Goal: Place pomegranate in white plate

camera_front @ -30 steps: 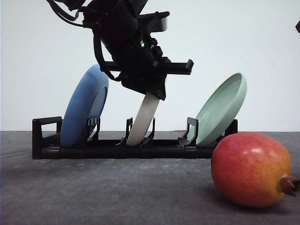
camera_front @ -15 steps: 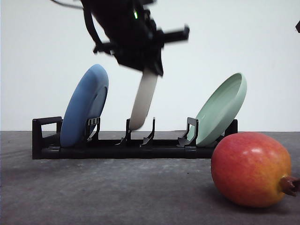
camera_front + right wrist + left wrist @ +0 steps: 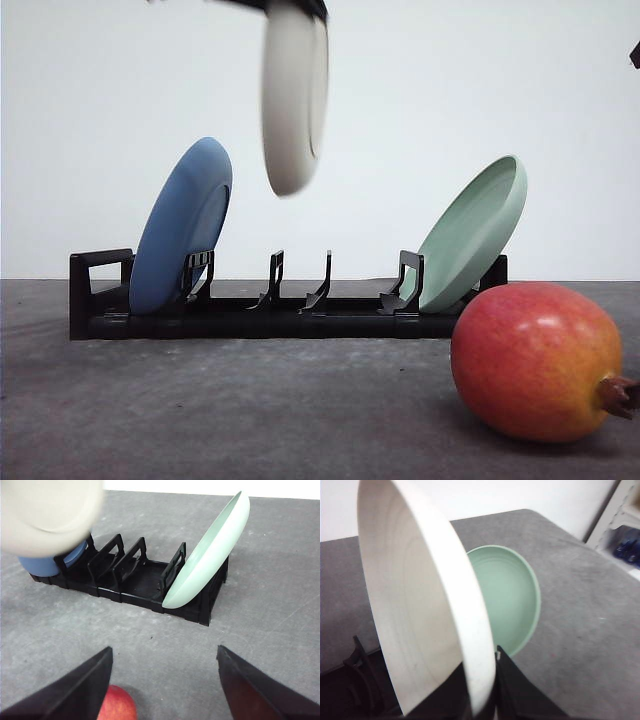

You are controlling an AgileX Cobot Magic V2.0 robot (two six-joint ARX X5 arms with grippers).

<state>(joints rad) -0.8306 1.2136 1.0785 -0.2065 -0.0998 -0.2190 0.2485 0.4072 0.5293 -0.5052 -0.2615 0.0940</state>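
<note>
Closest to you, the pomegranate (image 3: 537,362) sits on the grey table (image 3: 250,420) at the front right, its brown nub pointing right — round and glossy, so any nudge could set it rolling. Your right gripper (image 3: 165,680) hangs over that stretch with its fingers spread wide and nothing between them; in the right wrist view the fruit peeks in just beside one finger, so a careless descent could knock it rather than straddle it. Further back, the black rack (image 3: 260,310) carries the blue plate (image 3: 180,228) at its left end and the pale green plate (image 3: 472,232) at its right, both leaning, the middle slots bare. Above those slots the white plate (image 3: 293,95) hangs on edge, clear of the rack, pinched at its rim by your left gripper (image 3: 482,700). That thin edge grip is the worry: the plate is wide and looks blurred with motion, so it could pivot or slip between the fingers. Swing it low and it may clip the green plate — or come down on the fruit's spot.
</note>
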